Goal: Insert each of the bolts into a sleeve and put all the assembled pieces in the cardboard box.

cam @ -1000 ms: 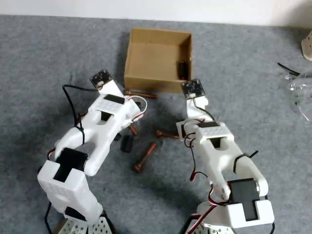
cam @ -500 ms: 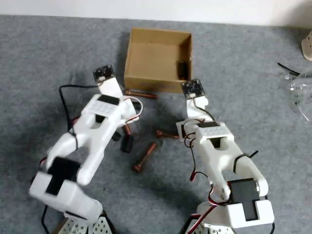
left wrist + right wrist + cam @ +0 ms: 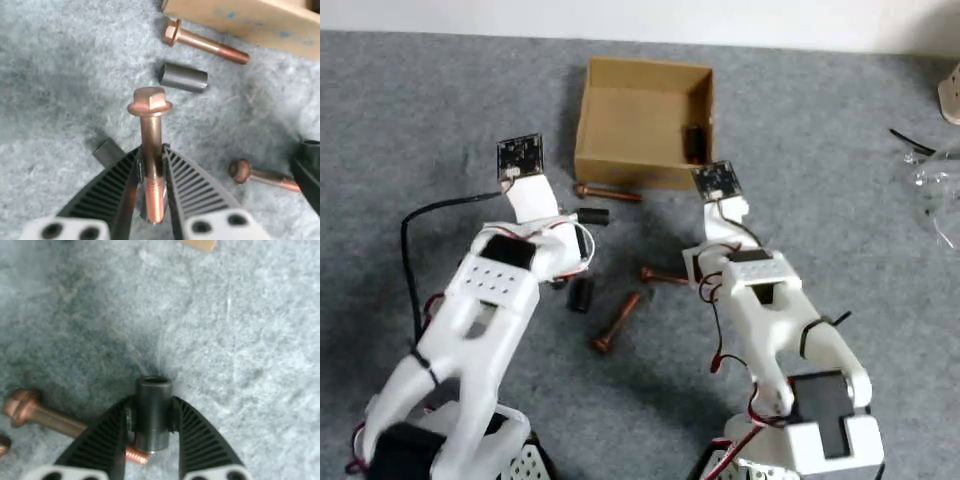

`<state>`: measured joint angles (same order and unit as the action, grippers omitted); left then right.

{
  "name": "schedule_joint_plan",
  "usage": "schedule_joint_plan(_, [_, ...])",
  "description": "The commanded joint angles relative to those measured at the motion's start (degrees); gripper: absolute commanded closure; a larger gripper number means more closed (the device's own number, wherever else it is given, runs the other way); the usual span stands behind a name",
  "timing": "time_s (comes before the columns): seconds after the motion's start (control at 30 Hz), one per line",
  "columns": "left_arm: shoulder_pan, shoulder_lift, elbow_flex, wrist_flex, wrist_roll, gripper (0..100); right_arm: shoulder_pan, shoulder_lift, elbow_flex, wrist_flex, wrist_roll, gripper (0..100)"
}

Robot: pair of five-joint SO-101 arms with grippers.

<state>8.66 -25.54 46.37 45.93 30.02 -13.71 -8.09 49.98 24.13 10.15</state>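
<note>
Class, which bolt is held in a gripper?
The bolt clamped by its shank in the left gripper; the other bolts lie loose on the carpet.

Blue print (image 3: 285,34) on cardboard box (image 3: 250,22) illegible; no other text.

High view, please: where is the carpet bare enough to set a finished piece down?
Bare carpet lies left of the box and right of it, up to the clear plastic. In front of the box, bolts and sleeves crowd it.
</note>
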Motion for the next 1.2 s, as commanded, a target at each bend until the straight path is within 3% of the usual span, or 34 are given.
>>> schedule_joint_plan(0.0, [0.48, -7.34, 1.36, -0.09, -0.44, 100, 0.92, -6.11, 0.57, -5.32, 0.79, 99.5])
schedule_joint_plan(0.37, [0.75, -24.04, 10.33, -0.18, -0.53, 100, 0.66, -18.68, 12.62, -14.11, 0.79, 99.5])
schedule_joint_plan(0.47, [2.68, -28.62, 13.93, -0.53, -4.92, 100, 0.57, -22.20, 15.78, -15.96, 0.79, 99.5])
schedule_joint_plan(0.77, [3.65, -46.02, 29.85, -16.09, -8.79, 100, -2.59, -35.30, 26.51, -22.11, 0.88, 99.5])
schedule_joint_plan(1.07, [3.74, -68.18, 42.33, -21.89, -11.69, 100, -8.31, -51.47, 36.53, -22.81, 1.32, 99.4])
schedule_joint_plan(1.17, [3.65, -75.38, 45.05, -21.63, -11.52, 100, -12.18, -57.63, 40.40, -22.55, 7.65, 99.4])
